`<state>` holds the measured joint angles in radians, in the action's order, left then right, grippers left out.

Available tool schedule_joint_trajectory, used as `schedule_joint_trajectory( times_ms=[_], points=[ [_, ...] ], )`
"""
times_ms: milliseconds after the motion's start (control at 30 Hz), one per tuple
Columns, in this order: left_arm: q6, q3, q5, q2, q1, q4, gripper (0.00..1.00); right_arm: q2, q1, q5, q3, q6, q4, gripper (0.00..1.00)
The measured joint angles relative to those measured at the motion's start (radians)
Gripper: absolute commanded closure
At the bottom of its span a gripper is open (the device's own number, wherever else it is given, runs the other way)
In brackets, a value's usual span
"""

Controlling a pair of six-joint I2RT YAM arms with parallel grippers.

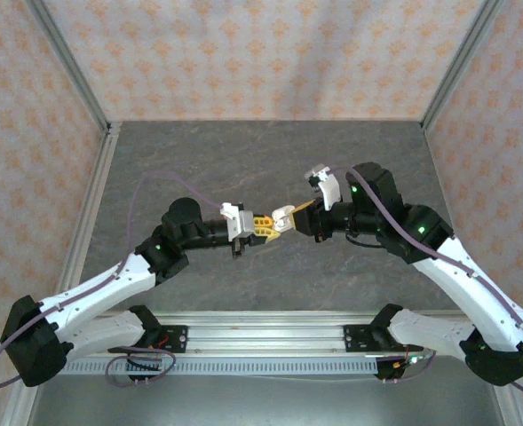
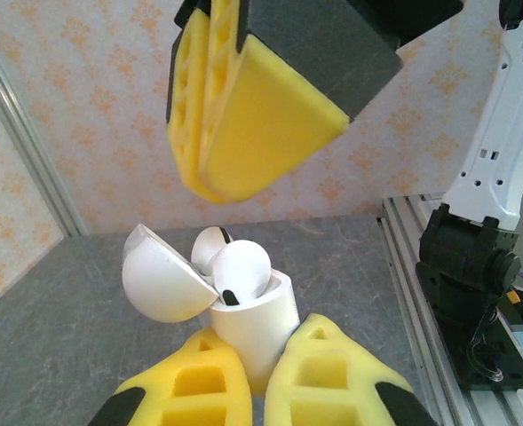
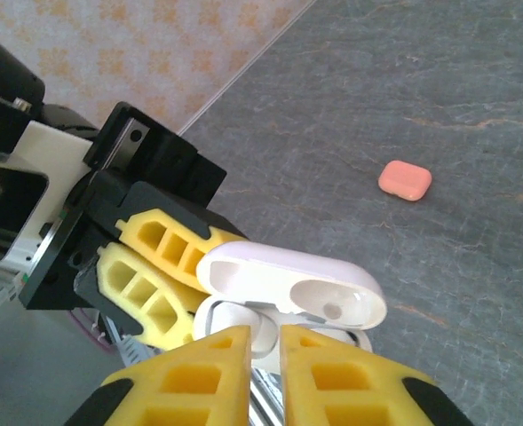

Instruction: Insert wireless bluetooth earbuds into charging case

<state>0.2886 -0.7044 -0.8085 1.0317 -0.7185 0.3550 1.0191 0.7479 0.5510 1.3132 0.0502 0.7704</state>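
White glossy rounded case [image 2: 265,311], lid open, pinched in yellow left claw [image 2: 263,348]

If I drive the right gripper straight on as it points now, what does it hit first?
Probably the white earbud sticking up from the open charging case held by the left gripper; the right gripper sits just short of it, depth unclear.

so the white case [image 2: 257,328] and earbuds [image 2: 241,269] are smooth glossy plastic, proper shiny. Yellow fingers [image 2: 332,382] look matt, a bit grainy. Table [image 1: 270,160] is matt grey stone-look, pink case [image 3: 405,180] satin-ish, near rail [image 1: 261,335] bare brushed metal
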Motion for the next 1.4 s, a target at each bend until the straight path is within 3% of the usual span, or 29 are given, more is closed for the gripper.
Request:
schedule_joint_trajectory(
  times_ms=[400, 700, 900, 1200, 1400],
  points=[
    [0.0, 0.0, 0.002, 0.001, 0.001, -0.013, 1.0, 0.047, 0.022, 0.05, 0.004, 0.0, -0.001, 0.89],
    [0.0, 0.0, 0.0, 0.001, 0.005, -0.002, 1.0, 0.057, 0.021, -0.008, 0.058, -0.001, 0.009, 0.87],
    [0.0, 0.0, -0.013, 0.001, 0.005, 0.0, 1.0, 0.092, -0.092, -0.024, 0.182, 0.002, 0.012, 0.83],
    [0.024, -0.003, -0.022, 0.001, 0.005, -0.016, 1.0, 0.353, -0.166, 0.203, 0.215, 0.012, 0.031, 0.83],
    [0.026, -0.006, -0.021, 0.001, 0.005, -0.024, 1.0, 0.339, -0.166, 0.315, 0.208, -0.005, 0.093, 0.84]
  ],
)
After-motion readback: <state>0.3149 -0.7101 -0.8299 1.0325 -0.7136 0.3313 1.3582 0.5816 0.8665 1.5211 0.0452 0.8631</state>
